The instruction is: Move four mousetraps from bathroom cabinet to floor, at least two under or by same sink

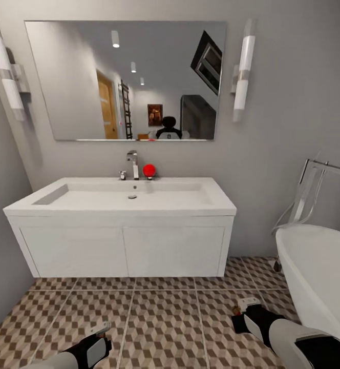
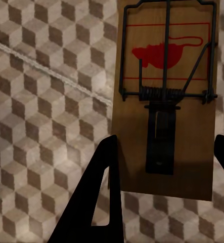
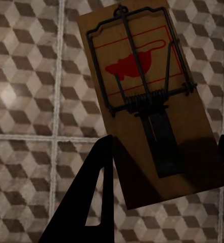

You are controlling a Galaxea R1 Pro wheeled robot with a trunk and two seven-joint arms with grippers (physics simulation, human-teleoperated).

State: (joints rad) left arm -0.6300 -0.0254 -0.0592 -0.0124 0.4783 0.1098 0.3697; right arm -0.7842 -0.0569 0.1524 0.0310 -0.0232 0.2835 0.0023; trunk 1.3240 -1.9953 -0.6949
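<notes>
Two mousetraps, one (image 2: 165, 101) clenched in the left jaws, another (image 3: 144, 106) in the right, above bathroom floor (image 1: 165, 318).

The left arm comes in at the bottom left of the head view, white with a black wrist, low over the bathroom floor (image 1: 165, 318); the left gripper (image 1: 99, 330) points forward; in its wrist view one dark finger (image 2: 99, 197) sits on each side of a mousetrap (image 2: 165, 101), closed on its near end. The right arm comes in at the bottom right, thick and white, bent toward the middle; the right gripper (image 1: 246, 306) is low too; its dark fingers (image 3: 96, 192) pinch the second mousetrap (image 3: 147, 101) by its near end.
</notes>
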